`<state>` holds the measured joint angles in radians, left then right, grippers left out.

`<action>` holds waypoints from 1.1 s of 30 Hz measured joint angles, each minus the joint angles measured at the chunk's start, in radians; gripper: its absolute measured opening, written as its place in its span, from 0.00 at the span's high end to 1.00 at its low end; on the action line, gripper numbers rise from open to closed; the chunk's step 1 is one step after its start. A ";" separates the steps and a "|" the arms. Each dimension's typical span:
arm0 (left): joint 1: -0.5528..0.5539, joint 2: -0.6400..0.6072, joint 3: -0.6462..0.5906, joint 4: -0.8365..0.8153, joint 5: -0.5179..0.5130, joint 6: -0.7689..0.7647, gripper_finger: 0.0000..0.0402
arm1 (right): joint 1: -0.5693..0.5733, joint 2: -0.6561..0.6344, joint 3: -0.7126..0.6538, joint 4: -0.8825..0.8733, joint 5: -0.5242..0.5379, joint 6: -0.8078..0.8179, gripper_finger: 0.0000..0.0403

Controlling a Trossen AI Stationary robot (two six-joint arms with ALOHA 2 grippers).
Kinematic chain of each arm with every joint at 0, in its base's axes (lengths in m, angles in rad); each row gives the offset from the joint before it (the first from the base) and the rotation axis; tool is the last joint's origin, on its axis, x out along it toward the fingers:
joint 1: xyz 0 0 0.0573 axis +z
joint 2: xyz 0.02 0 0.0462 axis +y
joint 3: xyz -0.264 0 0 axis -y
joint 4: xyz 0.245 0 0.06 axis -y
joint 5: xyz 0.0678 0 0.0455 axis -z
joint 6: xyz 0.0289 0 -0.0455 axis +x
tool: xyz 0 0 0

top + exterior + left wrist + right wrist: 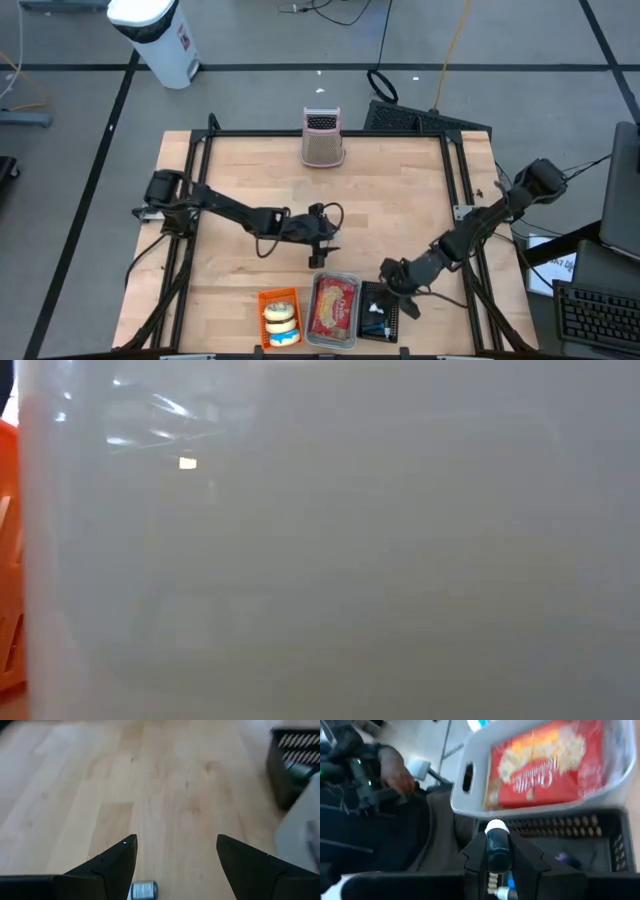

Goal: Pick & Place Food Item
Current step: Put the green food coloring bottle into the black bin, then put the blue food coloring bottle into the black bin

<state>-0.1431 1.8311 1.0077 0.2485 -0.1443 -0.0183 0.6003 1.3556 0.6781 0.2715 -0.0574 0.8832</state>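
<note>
Bins: orange basket (279, 317) holds pastries, grey bin (335, 310) a red packet; left end effector (325, 250) wide.

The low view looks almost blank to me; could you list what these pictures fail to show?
- Low view: a pale bin wall fills it, hiding the table and both arms.
- Black bin: its contents are too small in the high view, and in the right wrist view the right gripper and its bottle cover them.
- Left wrist view: the small object is cut off by the edge.

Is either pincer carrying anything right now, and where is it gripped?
The right pincer pinches a small dark bottle around its body, white cap sticking out, over the black basket. The left pincer is open and empty.
</note>
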 joint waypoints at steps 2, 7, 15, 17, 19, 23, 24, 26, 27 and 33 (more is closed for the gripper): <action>0.007 0.025 0.000 0.010 -0.001 -0.012 0.32 | 0.014 0.014 0.000 -0.009 0.000 0.014 0.86; 0.026 0.059 0.000 0.021 -0.002 -0.069 0.32 | 0.024 0.030 0.000 -0.024 -0.048 0.044 0.80; 0.033 0.061 0.000 0.014 -0.001 -0.100 0.32 | 0.022 0.030 0.000 0.003 -0.045 -0.079 0.64; 0.033 0.061 0.000 0.003 0.016 -0.037 0.32 | 0.016 0.029 0.000 0.002 -0.044 -0.111 0.61; 0.033 0.061 0.000 -0.017 0.022 0.074 0.32 | 0.007 0.030 0.000 0.001 -0.044 -0.131 0.58; 0.030 0.055 0.000 -0.054 0.022 0.337 0.32 | -0.010 0.030 0.000 0.001 -0.044 -0.139 0.55; 0.030 0.054 0.000 -0.055 0.022 0.385 0.32 | -0.013 0.030 0.000 0.001 -0.045 -0.139 0.55; 0.031 0.054 0.000 -0.071 0.021 0.464 0.32 | -0.018 0.030 0.000 0.001 -0.047 -0.139 0.56; 0.035 0.054 0.000 -0.085 0.024 0.495 0.32 | -0.020 0.030 0.000 0.001 -0.047 -0.139 0.56; 0.097 0.063 0.000 -0.149 0.142 0.556 0.32 | -0.042 0.030 0.000 0.001 -0.048 -0.138 0.57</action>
<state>-0.0458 1.8938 1.0077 0.0999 -0.0019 0.5381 0.5587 1.3853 0.6781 0.2722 -0.1051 0.7452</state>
